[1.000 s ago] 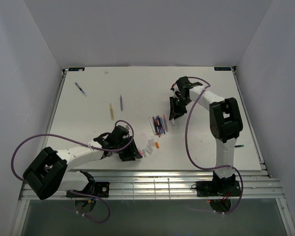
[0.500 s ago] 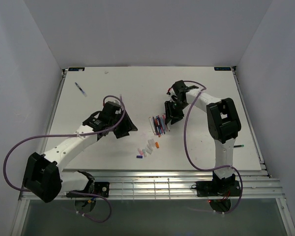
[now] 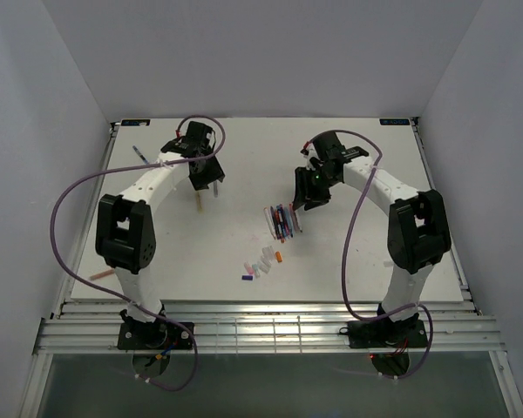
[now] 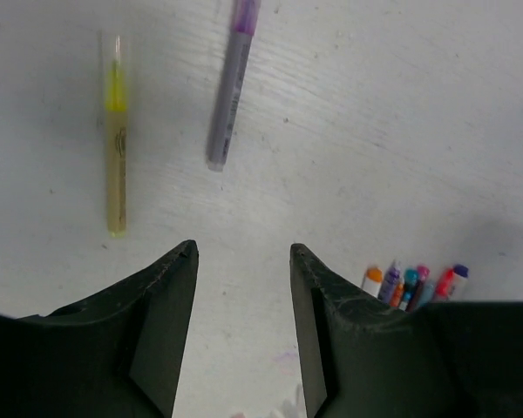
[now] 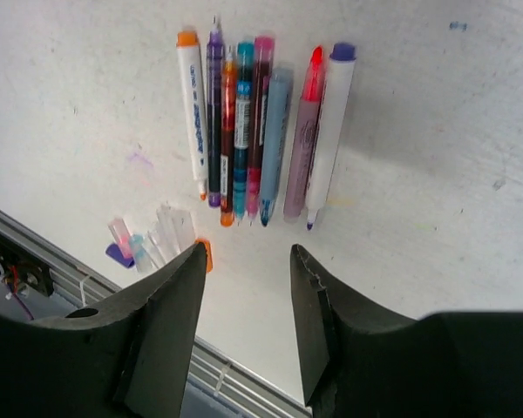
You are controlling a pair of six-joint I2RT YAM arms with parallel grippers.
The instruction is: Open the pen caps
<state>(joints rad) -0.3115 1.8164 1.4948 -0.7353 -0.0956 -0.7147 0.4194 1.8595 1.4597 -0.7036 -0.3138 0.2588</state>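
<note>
Left gripper [image 4: 244, 254]: parted, empty, nothing between the fingers. Hovering over the table [image 4: 401, 131] at upper left of the overhead view, just below two loose pens in its wrist view: yellow pen [image 4: 115, 148] at upper left, grey-purple pen [image 4: 229, 87] at top centre, apart from each other, roughly parallel.

Right gripper [image 5: 248, 254]: likewise parted and empty, above the row of pens [image 5: 261, 131] laid side by side, mostly touching, at top centre of its wrist view. Pen caps [image 5: 157, 237] heaped at lower left there, orange cap [image 5: 207, 255] just beside the left finger. In the overhead view, heap near frame centre, below the row.

Risks, as judged:
- Thin pens flat on the table — a close from above likely to scrape the surface or roll the pen away rather than seize it.
- Packed row — two barrels caught at once, or neighbours scattered into the cap heap.
- Cannot tell whether the two loose pens carry caps; possibly a clear one on the yellow. Wasted pull if misjudged.
</note>
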